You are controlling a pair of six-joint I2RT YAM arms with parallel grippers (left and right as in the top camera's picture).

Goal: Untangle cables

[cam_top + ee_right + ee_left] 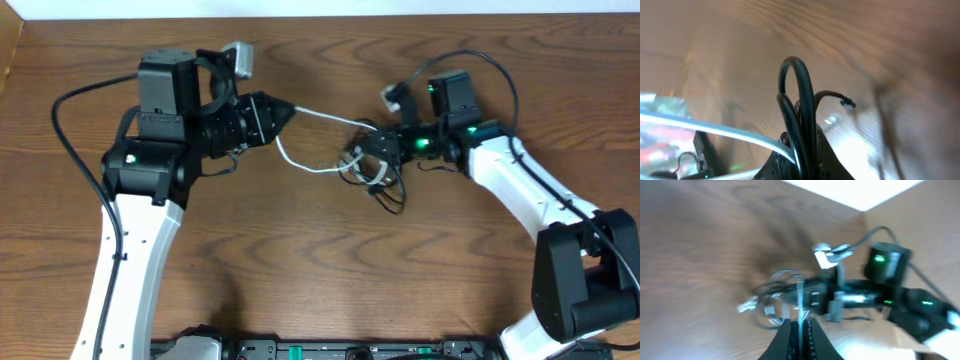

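White cable (325, 118) is stretching taut from the left gripper (289, 111), whose jaws are pinching it, across the wooden table (300, 260) to the knot of black cables (388, 200) that the right gripper (368, 150) is clamping mid-table. The arms appear to be separating the strands. The next move is probably calling for a gentle outward draw, so the knot is not tightening.

Matt wood-grain table (300, 260), glossy black cables (807, 100), smooth white cable (330, 116)
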